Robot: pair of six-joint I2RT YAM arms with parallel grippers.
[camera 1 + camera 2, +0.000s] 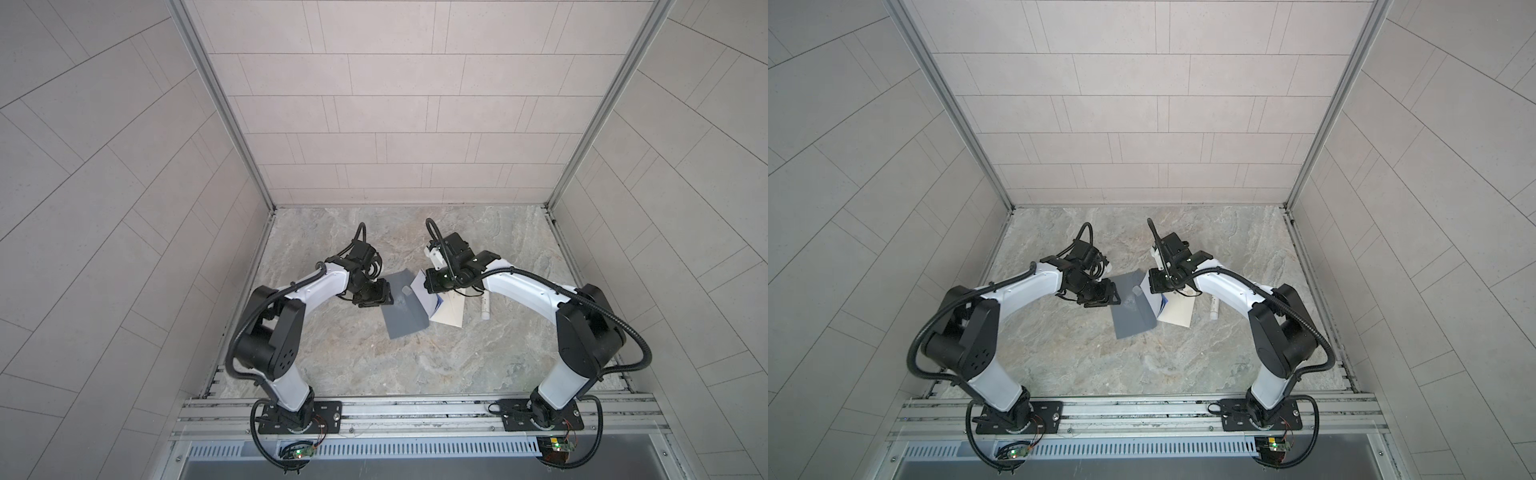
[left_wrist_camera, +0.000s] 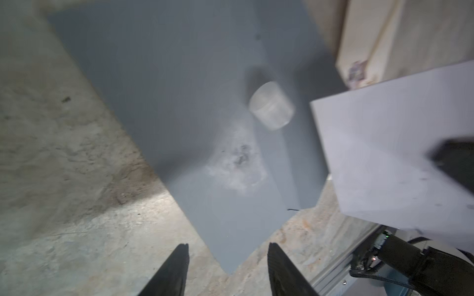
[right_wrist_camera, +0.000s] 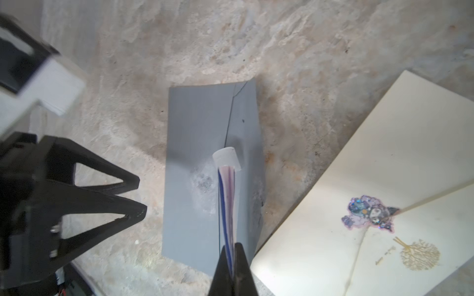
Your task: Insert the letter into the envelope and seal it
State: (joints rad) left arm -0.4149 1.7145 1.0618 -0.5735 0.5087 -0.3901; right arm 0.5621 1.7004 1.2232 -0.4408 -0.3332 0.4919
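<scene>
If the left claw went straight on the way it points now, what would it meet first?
Probably the grey envelope: its corner lies just ahead of the open left claw. The translucent cap sits farther on; depth is unclear.

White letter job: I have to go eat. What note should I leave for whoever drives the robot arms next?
Right gripper: shut on the white folded paper letter, lifted by the open grey envelope's edge.
Left gripper: open, empty, at that envelope's corner.
Cream paper envelope with a sticker lies on the marble table beside the grey one.
Done: letter picked up.
Left: slide it into the grey envelope, seal it.
</scene>
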